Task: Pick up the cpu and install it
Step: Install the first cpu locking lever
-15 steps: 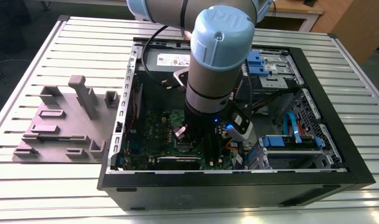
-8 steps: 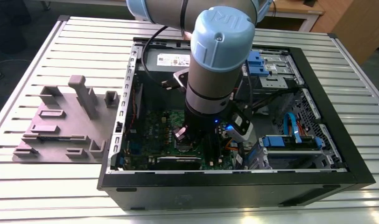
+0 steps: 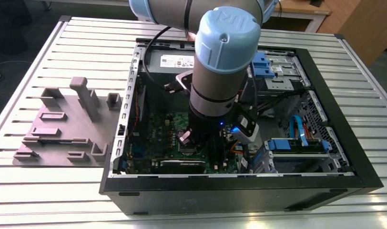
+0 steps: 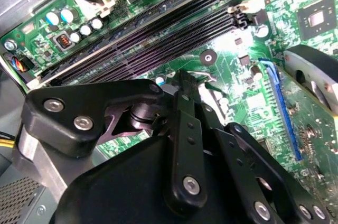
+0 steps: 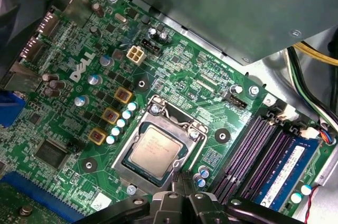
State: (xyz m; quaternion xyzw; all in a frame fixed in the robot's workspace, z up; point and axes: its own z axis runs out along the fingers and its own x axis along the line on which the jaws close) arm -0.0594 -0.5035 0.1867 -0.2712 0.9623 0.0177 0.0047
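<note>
1. My arm (image 3: 220, 71) reaches down into the open computer case (image 3: 320, 157) on the slatted tabletop (image 3: 85, 43).
2. The cpu (image 5: 153, 149) sits in the metal socket frame (image 5: 122, 156) on the green motherboard (image 5: 185, 76).
3. My hand (image 5: 182, 189) hovers just beside the socket, fingers drawn together, grasping nothing.
4. The grey tray (image 3: 60, 126) lies near the tabletop's edge.

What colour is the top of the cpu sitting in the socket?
Silvery-grey metal; the cpu shows best in the first wrist view.
</note>
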